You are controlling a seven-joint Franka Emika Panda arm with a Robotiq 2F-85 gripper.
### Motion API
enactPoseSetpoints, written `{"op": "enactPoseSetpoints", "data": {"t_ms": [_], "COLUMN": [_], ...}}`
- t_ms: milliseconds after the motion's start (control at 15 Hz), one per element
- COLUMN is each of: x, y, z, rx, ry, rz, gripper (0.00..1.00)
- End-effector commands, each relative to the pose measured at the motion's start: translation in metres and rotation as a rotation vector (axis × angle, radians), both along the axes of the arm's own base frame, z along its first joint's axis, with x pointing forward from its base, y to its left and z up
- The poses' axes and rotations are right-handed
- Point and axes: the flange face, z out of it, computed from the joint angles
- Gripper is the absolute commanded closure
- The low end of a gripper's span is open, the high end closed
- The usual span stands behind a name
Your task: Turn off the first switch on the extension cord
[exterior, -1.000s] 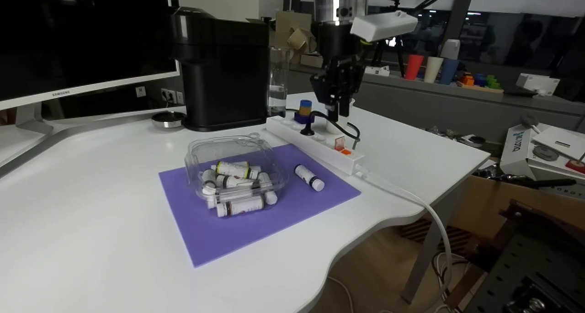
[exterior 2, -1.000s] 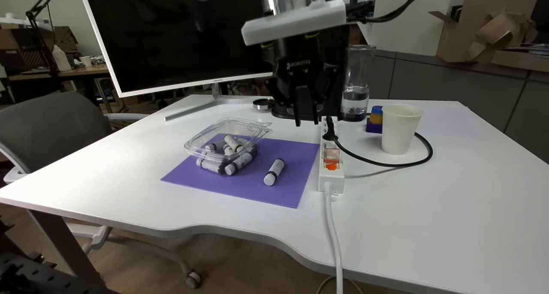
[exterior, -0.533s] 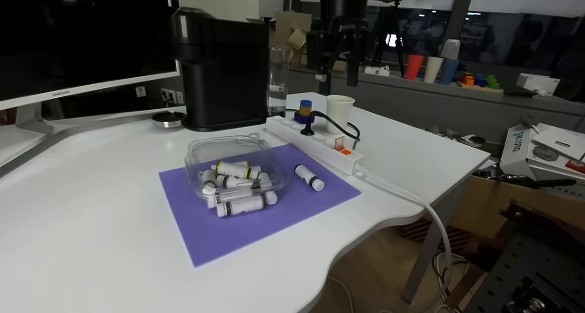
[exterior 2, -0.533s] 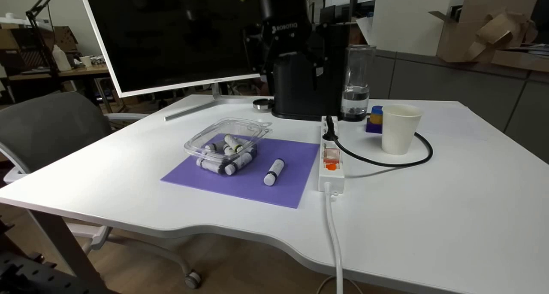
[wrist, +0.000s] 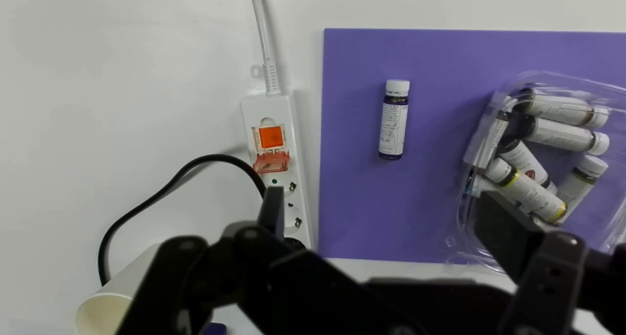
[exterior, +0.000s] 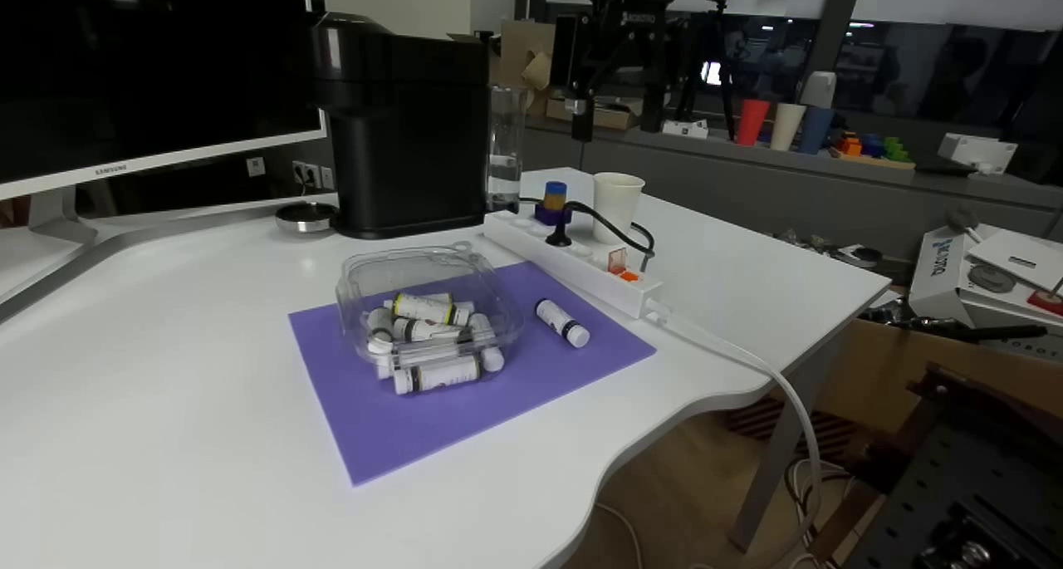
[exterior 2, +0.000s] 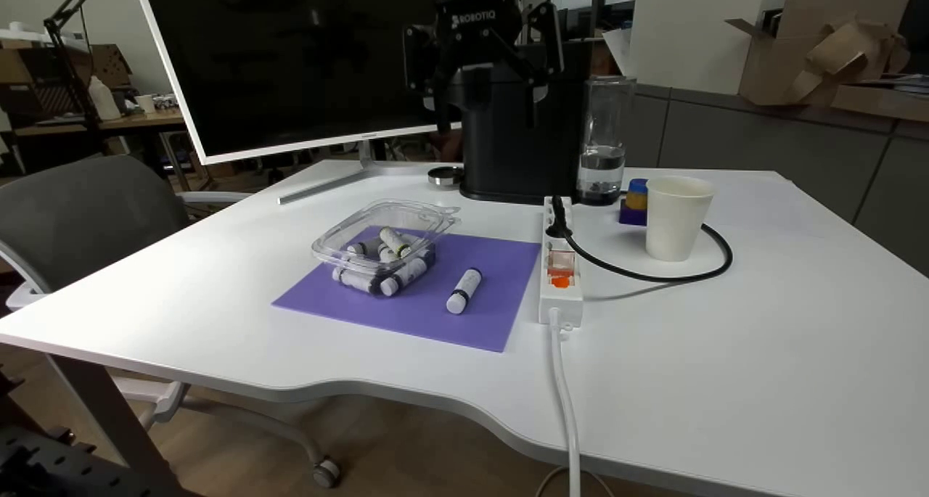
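The white extension cord [wrist: 266,106] lies on the table beside the purple mat, in view in both exterior views and the wrist view. Near its cable end is the first switch [wrist: 271,136], a bright orange square; its setting cannot be told. A translucent red cover [wrist: 272,162] stands tipped back at the switch's edge. In an exterior view the switch [exterior 2: 559,282] shows as an orange patch. My gripper [wrist: 385,209] is open, fingers wide apart and holding nothing. An exterior view has the gripper [exterior: 619,119] high above the table, apart from the extension cord [exterior: 581,272].
A black plug [exterior 2: 558,228] with a looping cable sits in the strip. Close by stand a paper cup [exterior 2: 675,221] and small stacked blocks [exterior 2: 635,202]. A clear container [exterior: 432,303] of vials and a loose vial [exterior: 562,323] lie on the purple mat [exterior: 531,386]. Behind is a black machine [exterior: 415,137].
My gripper has risen from low over the far part of the strip, and its fingers have spread from close together to wide apart. The objects on the table look unmoved.
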Motion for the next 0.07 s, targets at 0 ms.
{"op": "enactPoseSetpoints", "data": {"t_ms": [0], "x": [-0.0094], "y": [-0.0142], "z": [0.0013], "rx": [0.020], "ry": [0.012], "rz": [-0.092], "gripper": [0.00]}}
